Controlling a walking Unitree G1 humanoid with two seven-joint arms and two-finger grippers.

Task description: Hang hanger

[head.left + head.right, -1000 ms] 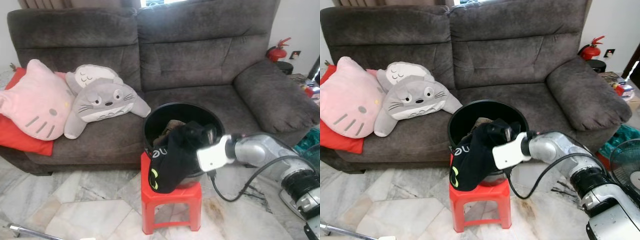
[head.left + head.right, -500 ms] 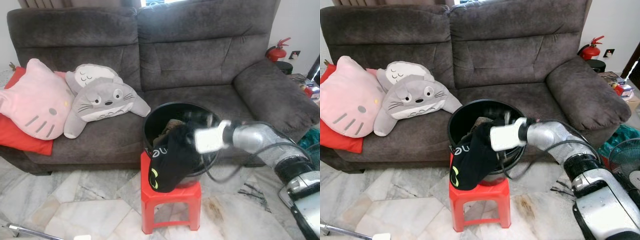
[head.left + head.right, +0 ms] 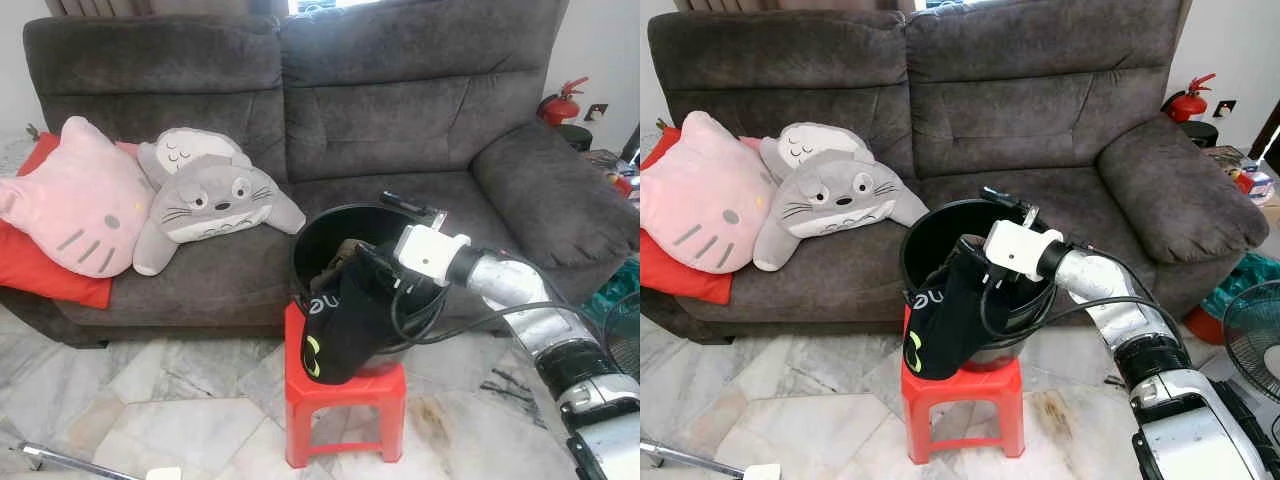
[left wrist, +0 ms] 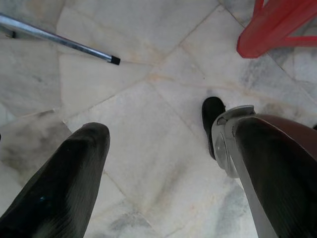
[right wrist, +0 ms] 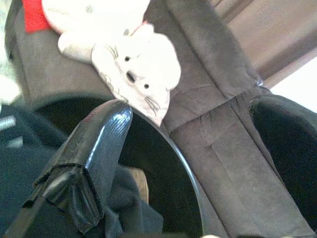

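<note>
Over the black bucket [image 3: 930, 235], right claw [image 3: 1002, 208] risen from black garment [image 3: 945, 320], fingers spread wide

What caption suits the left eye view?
Right gripper is held above black bucket of clothes on a red stool.

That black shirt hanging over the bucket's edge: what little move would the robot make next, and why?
Probably lower the right gripper, fingers apart, onto the black shirt and close on it. The gripper sits over the far rim of the black bucket on the red stool, holding nothing, while the shirt drapes over the near rim. No hanger can be made out yet.
</note>
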